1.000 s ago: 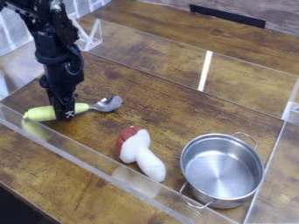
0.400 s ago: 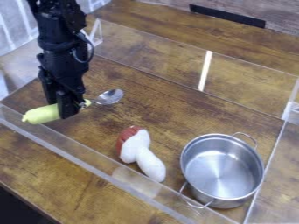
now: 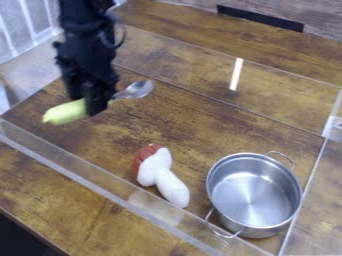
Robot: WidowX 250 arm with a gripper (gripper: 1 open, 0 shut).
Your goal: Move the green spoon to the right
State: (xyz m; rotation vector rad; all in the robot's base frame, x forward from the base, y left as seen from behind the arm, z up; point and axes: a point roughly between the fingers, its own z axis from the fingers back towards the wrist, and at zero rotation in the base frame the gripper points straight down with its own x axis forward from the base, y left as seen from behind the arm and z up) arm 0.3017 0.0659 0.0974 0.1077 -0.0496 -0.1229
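Black gripper point(image 3: 90, 98) hangs from a dark arm over the left part of the table point(image 3: 201, 60), pointing straight down. It's clamped on the green spoon point(image 3: 96, 102), gripping it around mid-handle. Spoon is lifted clear of the wood and lies roughly level, a bit tilted: fat yellow-green handle end sticks out to the left of the fingers, shiny silver bowl pokes out to the right and slightly higher. Whole arm and spoon look motion-blurred, so finer detail of the fingers can't be made out.

Spoon sits above the left-centre of the table, inside the clear plastic wall point(image 3: 120, 190) that fences the work area. That wall runs along the near edge and up the left side; another clear panel w/ a bright glare streak stands toward the far right.

On the wood, near the front-centre, lies a white toy point(image 3: 164, 176) w/ a reddish-brown end, that end pointing up-left toward the gripper but well apart from it. Just right of the toy, near the front-right corner, sits a small steel pot point(image 3: 253, 193) w/ two side handles, upright, nothing visible inside. Toy and pot are close, maybe not touching, hard to tell.

Table surface is dark brown wood planks. Something dark lies at the far edge, top right, too cropped to ID.
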